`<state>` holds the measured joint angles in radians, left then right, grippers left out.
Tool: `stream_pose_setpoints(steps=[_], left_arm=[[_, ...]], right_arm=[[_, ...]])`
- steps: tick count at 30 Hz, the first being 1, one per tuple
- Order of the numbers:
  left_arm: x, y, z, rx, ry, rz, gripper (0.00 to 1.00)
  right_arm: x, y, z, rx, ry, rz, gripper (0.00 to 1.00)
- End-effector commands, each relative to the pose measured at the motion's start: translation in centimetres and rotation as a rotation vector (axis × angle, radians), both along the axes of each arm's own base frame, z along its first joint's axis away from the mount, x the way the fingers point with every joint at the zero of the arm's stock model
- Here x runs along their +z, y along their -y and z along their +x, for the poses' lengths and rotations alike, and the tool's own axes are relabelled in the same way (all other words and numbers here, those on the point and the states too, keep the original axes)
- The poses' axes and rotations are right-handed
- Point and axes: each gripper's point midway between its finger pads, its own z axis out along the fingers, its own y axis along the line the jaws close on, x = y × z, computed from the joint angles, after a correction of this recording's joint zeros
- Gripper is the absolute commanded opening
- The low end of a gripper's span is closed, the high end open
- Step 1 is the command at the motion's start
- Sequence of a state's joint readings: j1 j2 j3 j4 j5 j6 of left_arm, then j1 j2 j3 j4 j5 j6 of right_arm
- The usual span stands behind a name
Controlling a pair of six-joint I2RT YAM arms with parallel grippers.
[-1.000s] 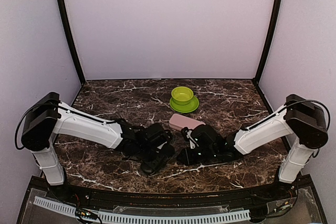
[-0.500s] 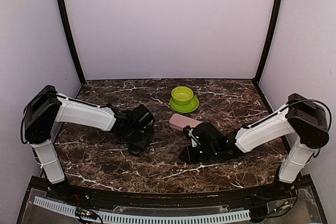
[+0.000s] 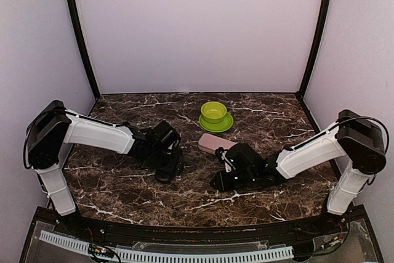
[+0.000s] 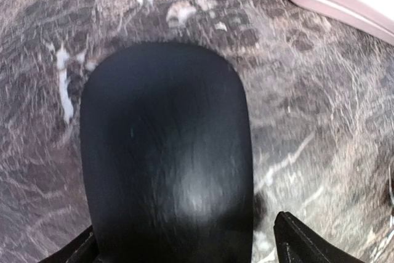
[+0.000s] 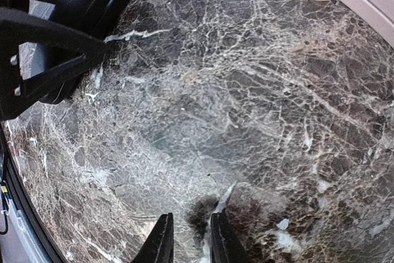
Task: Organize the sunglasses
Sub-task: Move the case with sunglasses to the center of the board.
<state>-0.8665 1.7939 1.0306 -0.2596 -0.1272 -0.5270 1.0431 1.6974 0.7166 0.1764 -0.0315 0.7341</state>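
Black and oblong, the hard case (image 4: 166,152) lies on the marble table (image 3: 123,195) directly under the left gripper (image 4: 184,238). Its long axis runs straight away from the wrist, in line with the fingers (image 4: 301,244). These are spread wide and straddle the case's near end across its short width, with a gap seen on the right side, so nothing is held.

The right gripper (image 5: 188,238) is set low over bare marble, well apart from the black case and nearer the pink case (image 3: 217,143). Its fingers are narrow, almost together, and whether anything thin is pinched cannot be told.

Neither pair of sunglasses can be made out in any view. The black case is judged to fall to the left arm.
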Motion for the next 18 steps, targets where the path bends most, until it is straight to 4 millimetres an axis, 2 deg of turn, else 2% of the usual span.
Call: stream_pose_setpoints(steps=[1,6,10,16,18], left_arm=[[0.9,-0.6,-1.5,0.005,-0.01,-0.031,0.91],[1.7,-1.1,-2.0,0.008,0.0,-0.051,0.91],[4.0,-1.2,-2.2,0.001,0.038,-0.1,0.92],[7.9,-2.6,-0.9,-0.022,0.173,-0.053,0.97],[9.0,-3.4,-0.2,-0.015,0.22,-0.025,0.99]], right_arm=[[-0.1,0.6,0.2,-0.008,-0.005,-0.018,0.22],[0.5,0.5,0.5,-0.007,0.009,-0.028,0.25],[1.2,1.0,1.3,-0.014,0.037,-0.067,0.32],[3.7,2.6,3.5,-0.061,0.1,-0.124,0.52],[5.6,3.4,4.5,-0.088,0.133,-0.119,0.58]])
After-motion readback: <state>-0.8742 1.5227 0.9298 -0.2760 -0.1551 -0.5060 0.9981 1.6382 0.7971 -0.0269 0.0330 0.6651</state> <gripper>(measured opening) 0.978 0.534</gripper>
